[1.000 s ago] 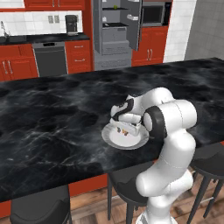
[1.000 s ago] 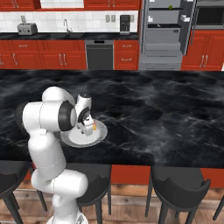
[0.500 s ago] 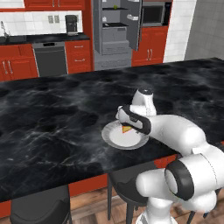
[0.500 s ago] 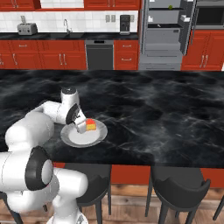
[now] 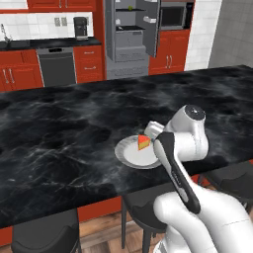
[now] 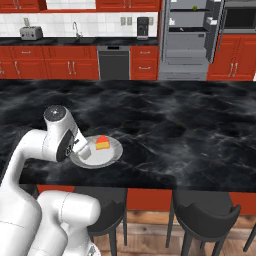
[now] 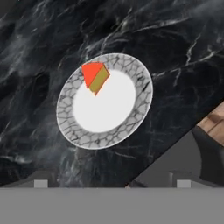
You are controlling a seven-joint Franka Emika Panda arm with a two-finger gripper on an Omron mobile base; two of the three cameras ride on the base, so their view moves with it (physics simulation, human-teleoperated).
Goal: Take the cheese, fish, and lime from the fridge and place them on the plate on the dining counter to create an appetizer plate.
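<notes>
Hand view: my gripper [image 7: 109, 183] hung spread and empty above the plate [image 7: 135, 74], cheese [image 7: 95, 77] resting at its rim, a light, firm wedge best pinched across flat sides.

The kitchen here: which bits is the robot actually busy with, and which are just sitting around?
Part of the job:
cheese on the plate
dining counter
fridge, doors open

Just there:
lime on a fridge shelf
stools
toaster
dishwasher

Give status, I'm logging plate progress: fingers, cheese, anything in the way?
Fingers open, holding nothing, above plate. Cheese lying on plate near its rim. Nothing else on plate; counter around it clear.
</notes>
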